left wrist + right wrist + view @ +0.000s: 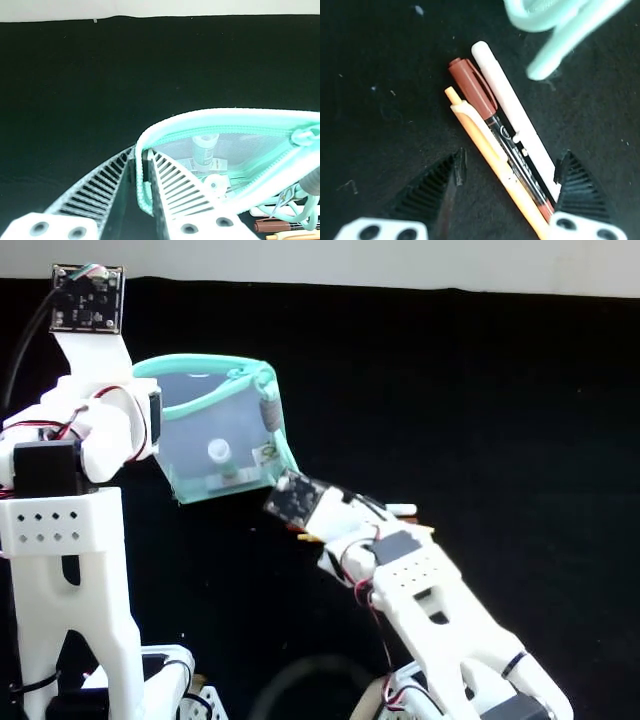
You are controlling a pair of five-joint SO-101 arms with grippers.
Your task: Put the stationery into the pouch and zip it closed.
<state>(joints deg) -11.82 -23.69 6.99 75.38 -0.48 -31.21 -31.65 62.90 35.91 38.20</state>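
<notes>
A mint-green mesh pouch (215, 430) hangs above the black table, its zip open. My left gripper (145, 161) is shut on the pouch's rim (165, 127) at one end of the opening. Inside lie a white tube (205, 150) and a small round white item (214, 184). Three pens lie side by side on the table: a brown-capped pen (472, 87), a white pen (507, 102) and an orange pen (485, 145). My right gripper (507, 175) hovers open over them, one finger on each side of the bundle, below the pouch's lower corner.
The pouch's mint cord loop (555, 25) dangles just above the pens. The right arm (430, 590) stretches from the front right; the left arm's tower (60, 540) stands at the left. Bare black cloth (500, 390) covers the right and back.
</notes>
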